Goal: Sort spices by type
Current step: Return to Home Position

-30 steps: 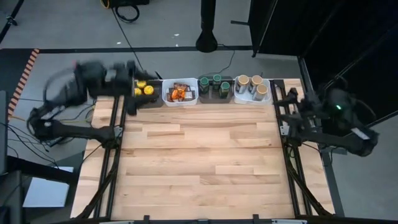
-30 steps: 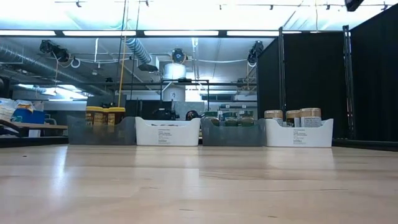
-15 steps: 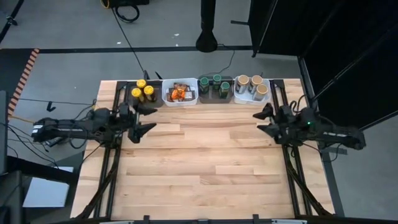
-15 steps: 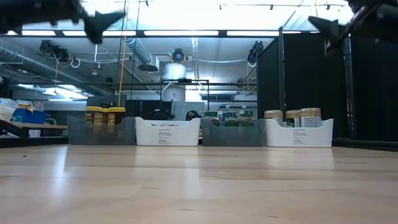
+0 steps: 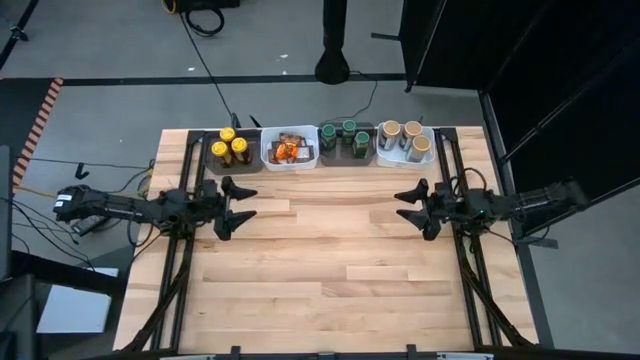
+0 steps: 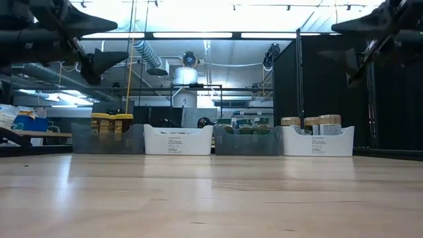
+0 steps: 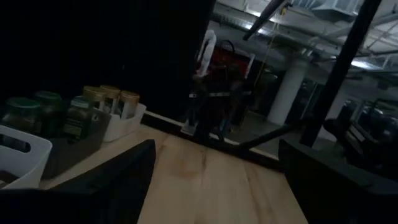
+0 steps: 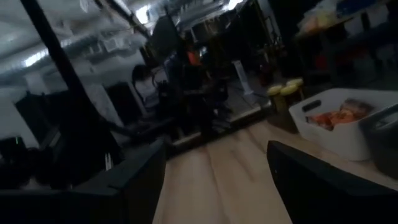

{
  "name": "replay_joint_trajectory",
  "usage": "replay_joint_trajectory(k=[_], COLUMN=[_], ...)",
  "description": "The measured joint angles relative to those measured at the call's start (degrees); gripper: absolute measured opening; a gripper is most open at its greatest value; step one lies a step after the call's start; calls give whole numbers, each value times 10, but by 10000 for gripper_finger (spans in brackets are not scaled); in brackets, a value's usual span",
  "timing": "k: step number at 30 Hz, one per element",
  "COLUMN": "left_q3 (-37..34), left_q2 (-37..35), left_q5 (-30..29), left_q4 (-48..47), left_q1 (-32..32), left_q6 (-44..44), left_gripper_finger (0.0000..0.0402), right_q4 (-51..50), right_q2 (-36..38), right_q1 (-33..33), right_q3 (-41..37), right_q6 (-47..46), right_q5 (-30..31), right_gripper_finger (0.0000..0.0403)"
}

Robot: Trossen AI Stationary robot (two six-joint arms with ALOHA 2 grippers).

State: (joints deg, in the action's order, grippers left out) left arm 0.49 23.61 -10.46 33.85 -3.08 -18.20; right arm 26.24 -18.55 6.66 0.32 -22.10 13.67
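Both arms reach in high over the table point(image 5: 320, 270) from its two sides, level with each other and well apart, pointing toward one another across the bare middle. The left hand point(image 5: 243, 202) sits at the left edge, its two fingers spread wide with nothing between them. The right hand point(image 5: 405, 208) sits at the right edge, a little less wide open and empty. In the low view both hang high above the wood, the left hand at the upper left and the right hand at the upper right.

All the spices stand along the far edge in a row of four bins set side by side. The yellow-lidded jars point(image 5: 232, 146) fill the left dark bin point(image 6: 109, 140). The orange packets point(image 5: 290, 150) lie in the left white bin point(image 6: 178, 140). The green-lidded jars point(image 5: 347, 138) stand in the right dark bin point(image 6: 248, 142). The tan-lidded jars point(image 5: 404, 138) stand in the right white bin point(image 6: 317, 142). Each hand is nearer than the bins and touches none of them
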Motion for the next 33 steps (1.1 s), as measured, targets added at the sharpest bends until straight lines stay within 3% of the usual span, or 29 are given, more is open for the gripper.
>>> replay_joint_trajectory(k=[33], left_q3=[0], left_q2=[0], left_q5=[-3], left_q4=[-10], left_q1=[0], left_q6=[6], left_gripper_finger=[346], right_q4=[-11], right_q2=[-32], right_q1=[11], right_q3=[0], right_q6=[13], right_q5=[-4], right_gripper_finger=[290])
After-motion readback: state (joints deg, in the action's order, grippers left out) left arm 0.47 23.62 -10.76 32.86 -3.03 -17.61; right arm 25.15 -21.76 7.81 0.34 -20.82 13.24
